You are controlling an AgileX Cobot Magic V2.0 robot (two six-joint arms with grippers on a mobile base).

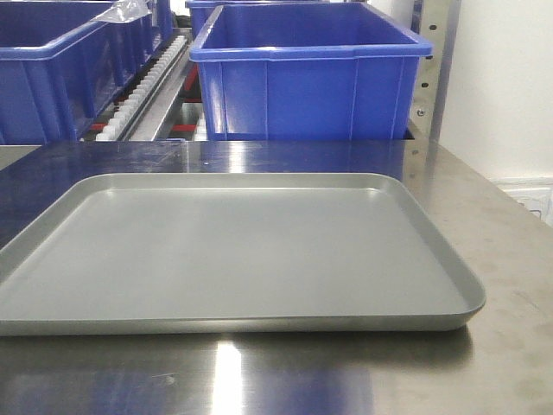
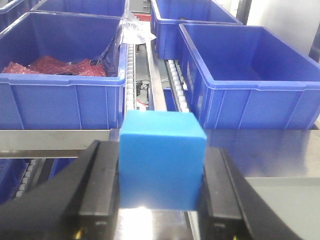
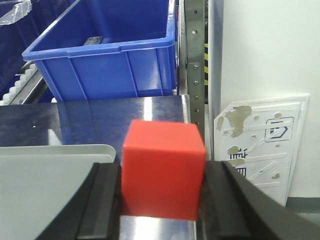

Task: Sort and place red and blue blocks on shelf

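The left gripper (image 2: 161,202) pinches the blue block (image 2: 162,155) level before the shelf (image 2: 50,139). The right gripper (image 3: 161,207) pinches the red block (image 3: 164,165) beside the grey tray (image 3: 50,185). The 2 grippers' bodies are cut off.

— On the brushed steel table top (image 1: 510,259)?
— Flat grey metal tray (image 1: 242,251), middle, near side. Behind, on the metal roller-track shelf (image 1: 143,95): one large blue plastic bin (image 1: 52,60) far left, a second blue bin (image 1: 311,86) far right, rollers between.
— Cubes?
— Small blue cube (image 2: 161,160) pinched in the left gripper (image 2: 158,172), left of the tray, before the gap between bins. Small red cube (image 3: 162,170) pinched in the right gripper (image 3: 162,185), at the tray's right edge.
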